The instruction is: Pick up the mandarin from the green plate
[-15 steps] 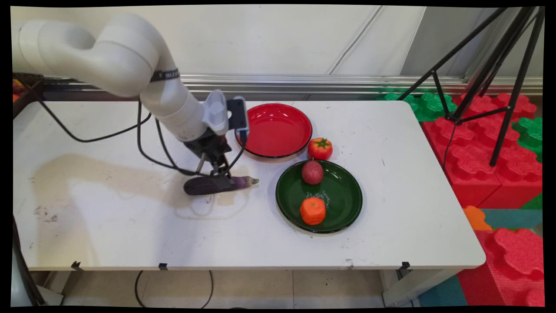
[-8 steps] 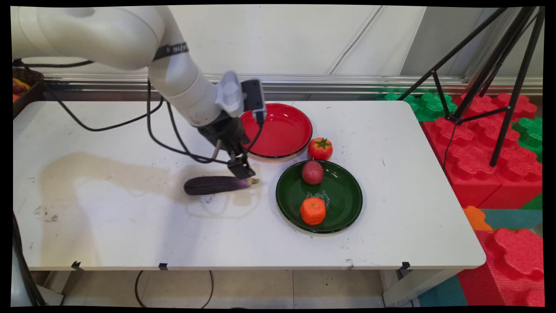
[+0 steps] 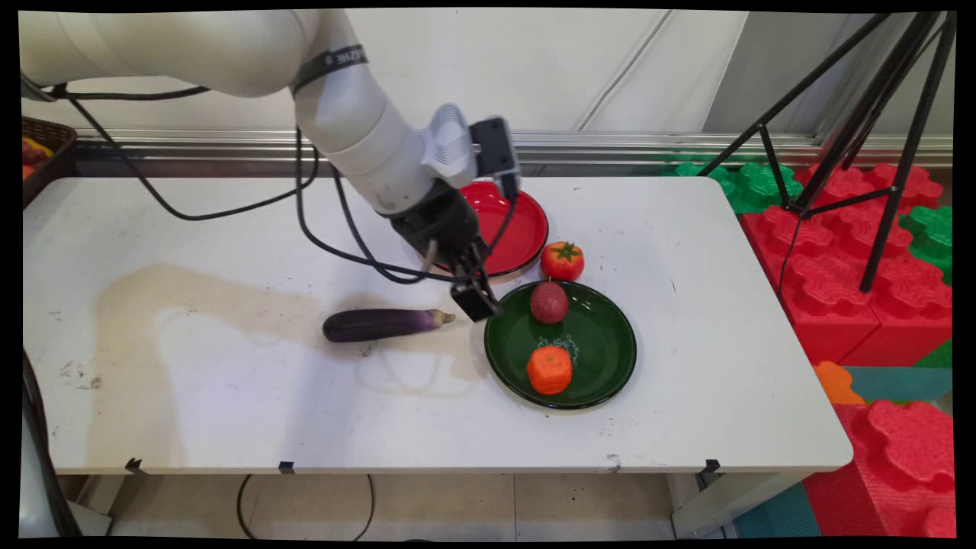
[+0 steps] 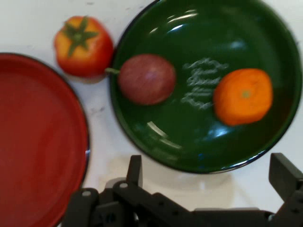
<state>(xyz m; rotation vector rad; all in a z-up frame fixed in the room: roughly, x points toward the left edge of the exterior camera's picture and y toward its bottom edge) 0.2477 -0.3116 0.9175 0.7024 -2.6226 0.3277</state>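
Gripper (image 3: 478,299) open and empty above the green plate's (image 3: 602,381) left rim.

In the hand view its 2 fingers (image 4: 135,170) stood wide apart, holding nothing, over the bare strip of table (image 3: 229,396) beside that rim. The eggplant (image 3: 381,324) lay just left of the gripper, apart from it. The green plate held a dark red fruit (image 3: 549,302) and an orange (image 3: 549,370). A tomato (image 3: 562,260) sat between that plate and the red plate (image 3: 526,221), close to both. The table's far left and near edge lay open.
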